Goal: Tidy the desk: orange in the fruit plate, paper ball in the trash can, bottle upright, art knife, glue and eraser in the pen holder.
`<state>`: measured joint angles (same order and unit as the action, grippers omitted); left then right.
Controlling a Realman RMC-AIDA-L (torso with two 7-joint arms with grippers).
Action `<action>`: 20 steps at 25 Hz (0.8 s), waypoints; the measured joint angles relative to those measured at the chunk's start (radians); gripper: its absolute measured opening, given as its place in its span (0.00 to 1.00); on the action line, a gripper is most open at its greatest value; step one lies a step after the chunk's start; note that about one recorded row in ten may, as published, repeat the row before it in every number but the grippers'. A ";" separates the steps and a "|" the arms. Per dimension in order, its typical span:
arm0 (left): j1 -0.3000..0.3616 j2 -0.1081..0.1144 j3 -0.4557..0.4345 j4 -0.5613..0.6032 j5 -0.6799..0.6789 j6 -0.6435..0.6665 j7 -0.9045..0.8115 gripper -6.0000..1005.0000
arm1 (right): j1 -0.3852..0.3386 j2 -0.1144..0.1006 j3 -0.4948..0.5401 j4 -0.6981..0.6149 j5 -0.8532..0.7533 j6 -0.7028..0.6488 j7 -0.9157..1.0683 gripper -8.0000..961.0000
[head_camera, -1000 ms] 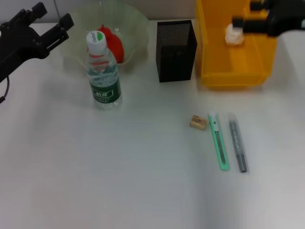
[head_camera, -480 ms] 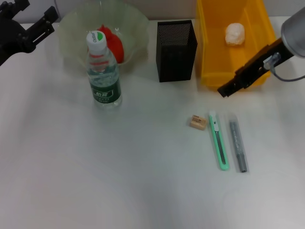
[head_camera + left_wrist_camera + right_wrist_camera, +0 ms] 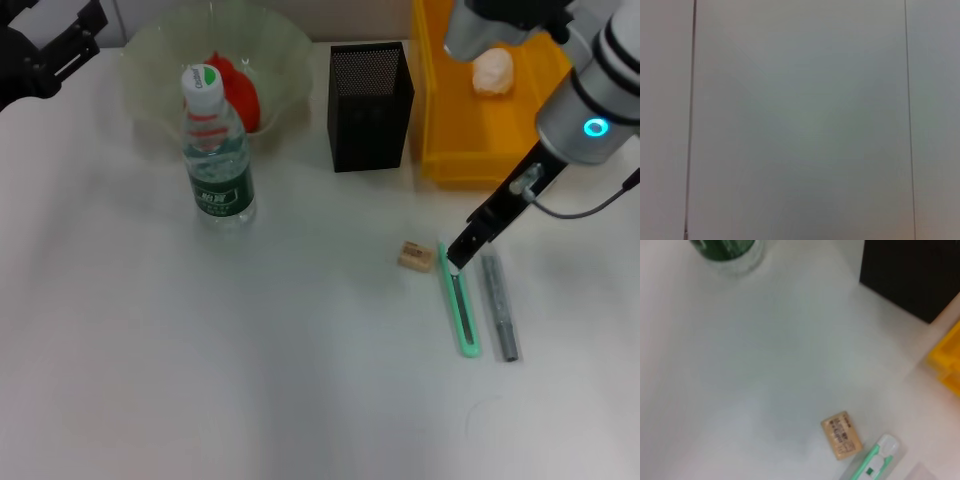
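1. Art knife (image 3: 459,301) lay flat on the desk (image 3: 250,380), between the eraser (image 3: 415,256) and the glue (image 3: 498,309), just beside both but touching neither.
2. Orange (image 3: 238,90) sat in the fruit plate (image 3: 290,45), the paper ball (image 3: 493,71) in the trash can (image 3: 470,150), the bottle (image 3: 217,150) upright — so the pen holder (image 3: 370,105) items remained.
3. Right gripper (image 3: 462,250) hung over the knife's white tip; whether its fingers were open or closed could not be told.
4. Left gripper (image 3: 50,45) sat parked at the far left, its fingers spread and holding nothing.
5. Judged next: descend squarely over the slim knife and close across its narrow width — without nudging the eraser.
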<state>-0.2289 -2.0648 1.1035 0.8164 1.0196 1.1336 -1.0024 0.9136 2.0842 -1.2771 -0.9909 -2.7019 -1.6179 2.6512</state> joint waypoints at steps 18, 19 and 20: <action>0.010 0.000 -0.009 -0.021 0.001 0.007 0.027 0.78 | 0.071 0.004 -0.010 0.206 0.026 0.128 0.012 0.73; 0.011 0.000 -0.009 -0.021 0.001 0.007 0.028 0.78 | 0.076 0.004 -0.010 0.217 0.025 0.136 0.012 0.73; 0.012 0.000 -0.010 -0.022 0.001 0.007 0.028 0.78 | 0.076 0.004 -0.010 0.217 0.025 0.136 0.012 0.73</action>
<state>-0.2171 -2.0648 1.0939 0.7940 1.0202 1.1409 -0.9741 0.9895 2.0878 -1.2870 -0.7735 -2.6764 -1.4816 2.6634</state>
